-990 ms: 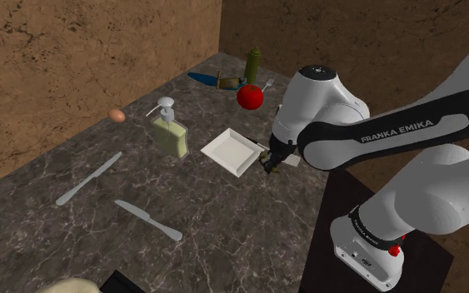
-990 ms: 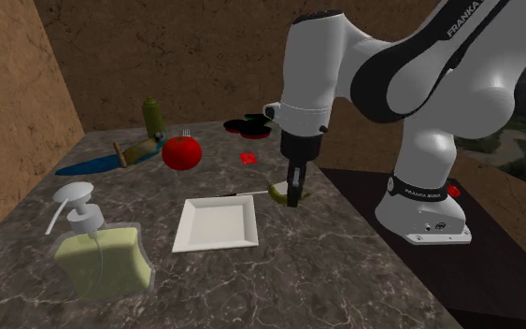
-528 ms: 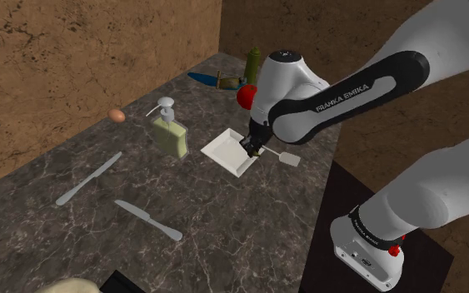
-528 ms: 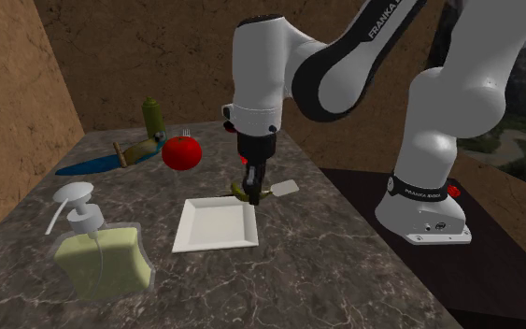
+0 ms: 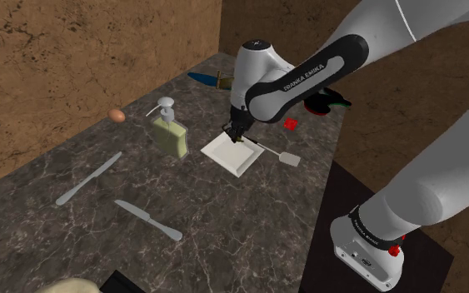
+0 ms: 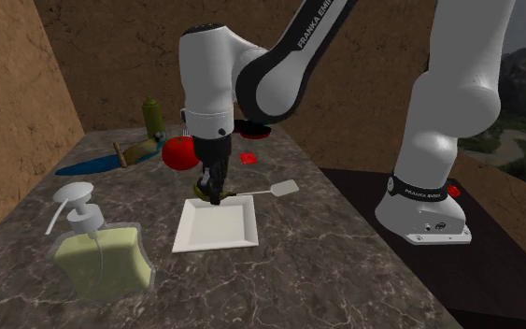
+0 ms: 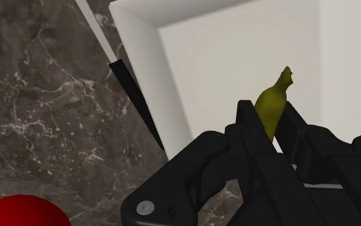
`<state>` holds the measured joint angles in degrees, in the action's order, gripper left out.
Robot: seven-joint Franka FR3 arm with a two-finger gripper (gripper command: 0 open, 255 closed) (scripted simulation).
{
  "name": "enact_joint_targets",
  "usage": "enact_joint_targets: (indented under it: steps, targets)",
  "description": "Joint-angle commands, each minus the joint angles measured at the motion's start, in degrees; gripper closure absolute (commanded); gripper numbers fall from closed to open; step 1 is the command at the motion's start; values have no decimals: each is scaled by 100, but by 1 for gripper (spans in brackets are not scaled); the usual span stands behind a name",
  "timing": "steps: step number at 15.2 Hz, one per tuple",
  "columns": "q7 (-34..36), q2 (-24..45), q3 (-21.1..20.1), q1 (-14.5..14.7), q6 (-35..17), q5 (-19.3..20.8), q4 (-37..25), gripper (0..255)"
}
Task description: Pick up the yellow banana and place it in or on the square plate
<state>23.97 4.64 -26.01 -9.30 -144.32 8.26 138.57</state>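
Gripper (image 7: 268, 123): clenched on banana (image 7: 275, 96), olive-yellow, tip jutting past the fingertips.
Plate (image 7: 236, 58): white, square, directly beneath hand. A second ago the hand hung beside the plate's rim.
Judgement: carry done; lowering and release remain.
Spatula (image 6: 284, 189): just beyond hand.

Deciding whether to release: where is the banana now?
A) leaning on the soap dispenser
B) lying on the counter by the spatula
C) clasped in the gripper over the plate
C: the gripper is shut on the banana, with the white square plate right beneath it.
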Motion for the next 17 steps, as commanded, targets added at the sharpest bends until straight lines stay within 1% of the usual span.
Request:
enact_joint_targets:
  steps: [1, 9, 17]
  targets:
    - [89, 161, 33, 4, -113, 145, -27, 255]
    - [555, 776, 244, 126, -661, 767, -7, 255]
    - [574, 800, 258, 136, -681, 792, -8, 255]
